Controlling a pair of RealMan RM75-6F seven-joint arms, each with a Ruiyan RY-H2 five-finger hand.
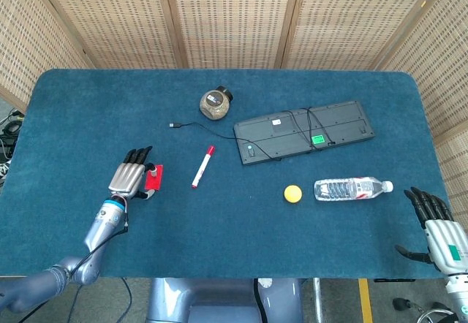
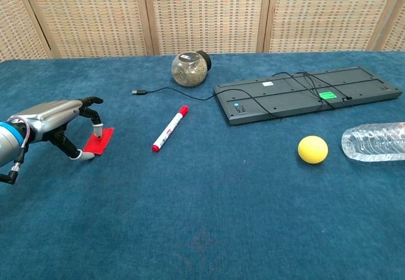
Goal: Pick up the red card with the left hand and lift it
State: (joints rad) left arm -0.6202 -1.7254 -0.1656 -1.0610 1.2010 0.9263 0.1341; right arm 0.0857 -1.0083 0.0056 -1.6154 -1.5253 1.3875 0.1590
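Observation:
The red card (image 1: 154, 180) (image 2: 102, 141) lies at the left of the blue table (image 1: 234, 250), low on the cloth. My left hand (image 1: 130, 177) (image 2: 56, 119) arches over its left side. One fingertip (image 2: 97, 128) rests on top of the card and the thumb (image 2: 80, 156) touches its near corner, but the card is not yet pinched between them. My right hand (image 1: 436, 224) hovers at the table's front right corner, fingers spread and holding nothing; only the head view shows it.
A red marker (image 1: 202, 166) (image 2: 170, 128) lies just right of the card. Further back are a jar (image 1: 215, 103) (image 2: 190, 68), a cable (image 2: 152, 91) and a black keyboard (image 1: 303, 131) (image 2: 307, 93). A yellow ball (image 1: 293, 194) (image 2: 313, 149) and a water bottle (image 1: 351, 188) (image 2: 376, 140) lie on the right.

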